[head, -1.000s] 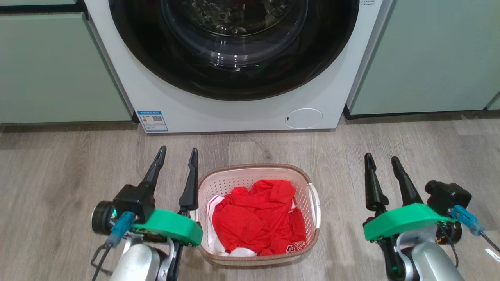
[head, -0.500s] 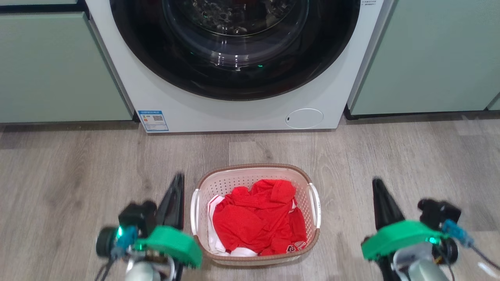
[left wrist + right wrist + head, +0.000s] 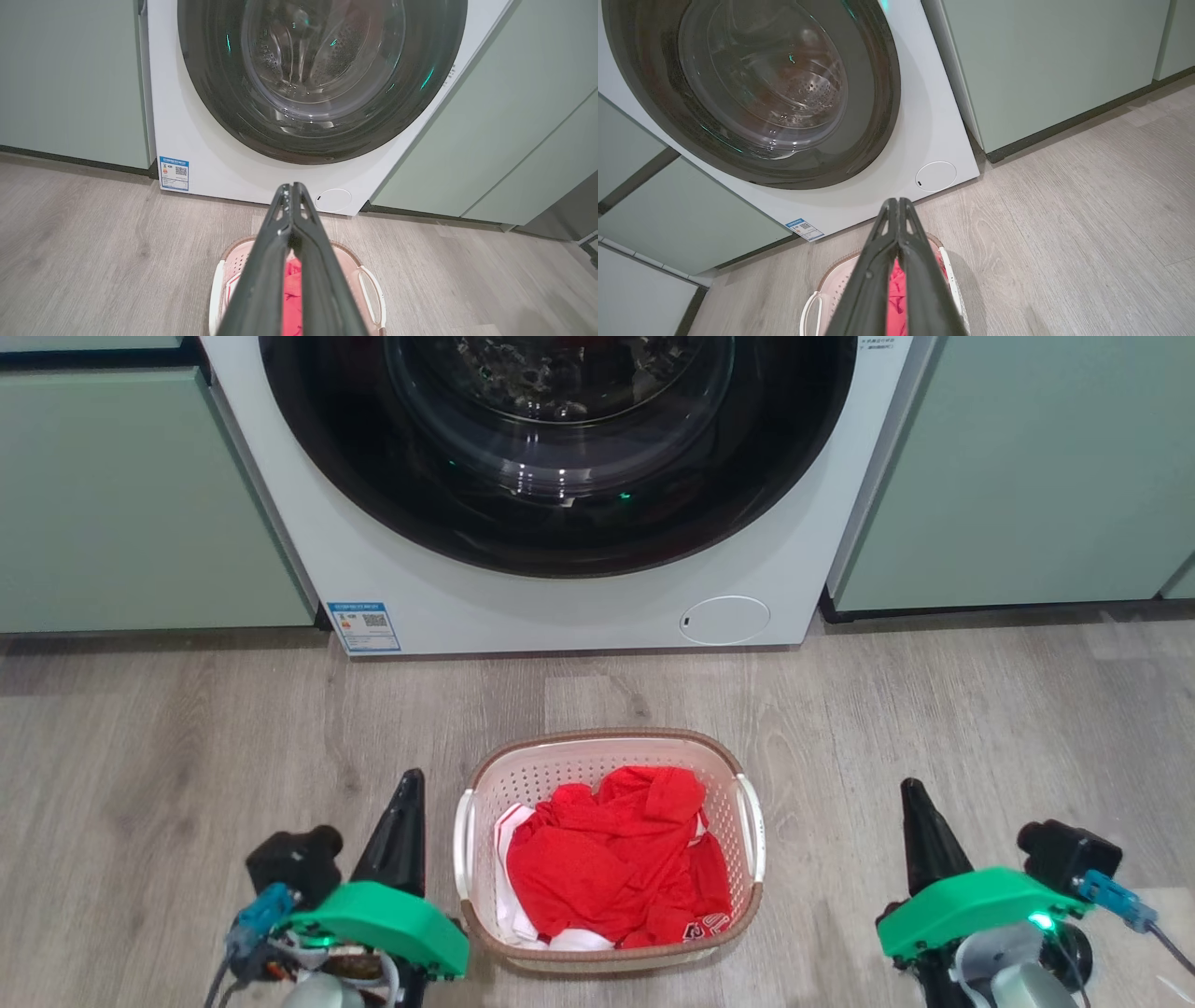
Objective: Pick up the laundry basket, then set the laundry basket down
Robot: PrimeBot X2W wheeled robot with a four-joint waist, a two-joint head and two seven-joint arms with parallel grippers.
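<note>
Between the two jaws: small cream perforated plastic laundry basket (image 3: 597,735) with a brown woven-look rim, on the grey wood-look floor (image 3: 168,737) before the white front-loading washer (image 3: 560,607).
Left jaws: pressed together, empty, just beside the white left handle (image 3: 461,845).
Right jaws: pressed together, empty, well apart from the white right handle (image 3: 752,826).
Contents: crumpled red garment (image 3: 607,859) over white cloth (image 3: 509,887).
Handling: probably light and stiff-walled; both handles look the best hold, lifted level.

The laundry basket (image 3: 560,767) is a small, rounded-rectangular cream plastic container with perforated walls, a brown woven-look rim and one white handle on each side. It stands upright and level on the wood floor (image 3: 187,737), in front of the washer (image 3: 560,607) and apart from it. Red and white clothing (image 3: 607,859) lies inside, below the rim.
</note>
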